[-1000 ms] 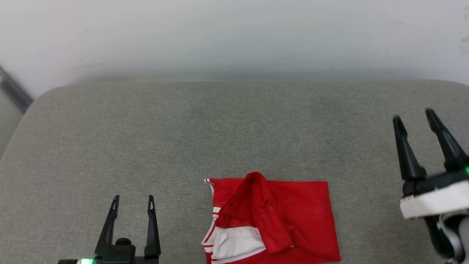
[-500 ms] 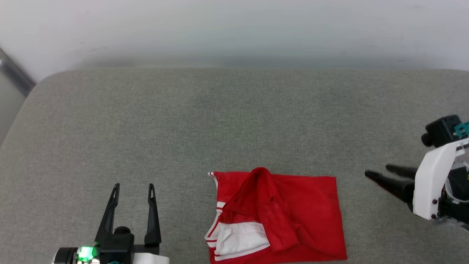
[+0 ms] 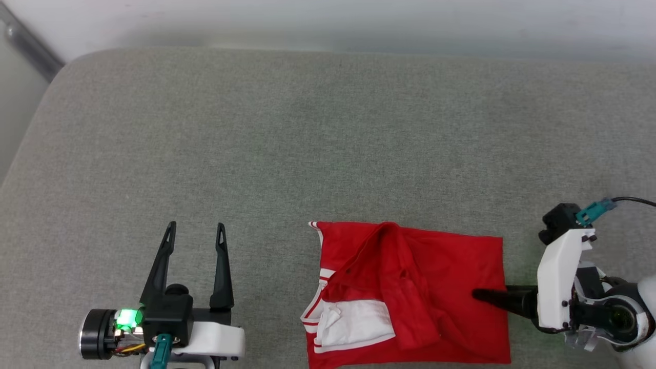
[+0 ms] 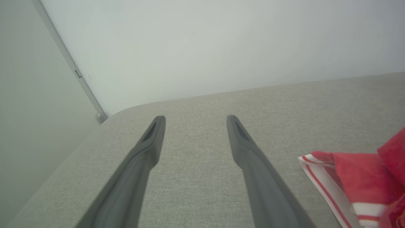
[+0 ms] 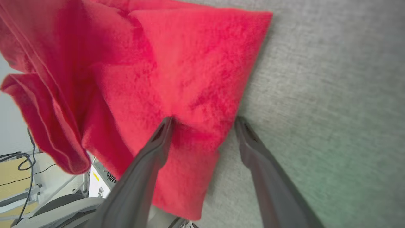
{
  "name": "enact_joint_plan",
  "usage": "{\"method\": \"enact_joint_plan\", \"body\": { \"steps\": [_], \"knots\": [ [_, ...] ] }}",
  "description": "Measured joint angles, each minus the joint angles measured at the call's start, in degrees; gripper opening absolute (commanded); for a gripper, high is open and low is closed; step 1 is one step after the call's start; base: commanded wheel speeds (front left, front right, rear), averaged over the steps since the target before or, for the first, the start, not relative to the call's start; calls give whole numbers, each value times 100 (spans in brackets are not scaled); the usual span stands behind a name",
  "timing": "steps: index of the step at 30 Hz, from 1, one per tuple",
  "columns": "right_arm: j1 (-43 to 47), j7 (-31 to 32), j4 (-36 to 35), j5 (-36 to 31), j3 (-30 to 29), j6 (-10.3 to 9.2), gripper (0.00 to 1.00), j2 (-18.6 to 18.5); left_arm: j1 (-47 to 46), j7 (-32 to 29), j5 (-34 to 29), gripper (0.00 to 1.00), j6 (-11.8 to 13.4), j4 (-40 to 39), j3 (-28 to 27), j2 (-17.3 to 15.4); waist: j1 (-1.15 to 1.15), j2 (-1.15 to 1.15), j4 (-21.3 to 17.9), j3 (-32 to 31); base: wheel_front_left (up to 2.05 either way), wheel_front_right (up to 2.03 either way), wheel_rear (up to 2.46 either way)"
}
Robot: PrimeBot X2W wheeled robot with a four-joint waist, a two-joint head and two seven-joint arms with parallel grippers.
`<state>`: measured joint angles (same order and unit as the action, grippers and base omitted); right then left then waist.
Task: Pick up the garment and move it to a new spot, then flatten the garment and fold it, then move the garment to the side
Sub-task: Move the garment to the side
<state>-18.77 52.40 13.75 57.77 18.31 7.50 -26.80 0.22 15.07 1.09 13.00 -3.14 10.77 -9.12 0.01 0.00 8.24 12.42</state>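
The garment [image 3: 410,287], red with a white sleeve and striped trim at its left, lies crumpled and partly folded at the near edge of the grey padded surface [image 3: 307,128]. My right gripper [image 3: 479,295] points left and stands open at the garment's right edge. In the right wrist view one of its fingers [image 5: 158,142] rests on the red cloth [image 5: 177,63] and the other lies just off the edge, on the grey fabric. My left gripper [image 3: 196,228] is open and holds nothing, well left of the garment. Its wrist view shows the gripper [image 4: 195,118] over bare fabric, with the striped trim [image 4: 329,186] at the right.
A pale wall [image 3: 328,20] runs behind the surface, with a grey strip [image 3: 31,46] in the far left corner. The surface's rounded left edge is near my left arm. In the right wrist view, part of the robot's base and cables [image 5: 31,190] show below the near edge.
The head camera has tilted down. My right gripper has swung from pointing up to pointing left and come down onto the garment's right edge. The left gripper has moved only a little.
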Motion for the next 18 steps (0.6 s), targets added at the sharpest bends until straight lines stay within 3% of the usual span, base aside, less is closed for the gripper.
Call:
{"method": "enact_joint_plan", "body": {
  "steps": [14,15,16,17,18],
  "knots": [
    [-103,-319,230,42,533,7,100,179,-221,0,-52,100,-92,35,27,121,-1,0,273,359,0,0,0],
    [-116,-381,220,42,588,7,60,176,-232,0,-52,100,-92,37,26,125,-1,0,279,364,0,0,0],
    [-116,-461,215,42,631,7,11,175,-237,0,-52,100,-92,41,23,132,-1,0,281,363,0,0,0],
    [-121,-519,215,44,675,5,0,168,-240,0,-53,100,-92,45,23,137,-1,0,283,357,0,0,0],
    [-136,-573,212,44,736,2,0,156,-241,0,-53,100,-92,49,24,141,-1,0,285,345,0,0,0]
  ]
}}
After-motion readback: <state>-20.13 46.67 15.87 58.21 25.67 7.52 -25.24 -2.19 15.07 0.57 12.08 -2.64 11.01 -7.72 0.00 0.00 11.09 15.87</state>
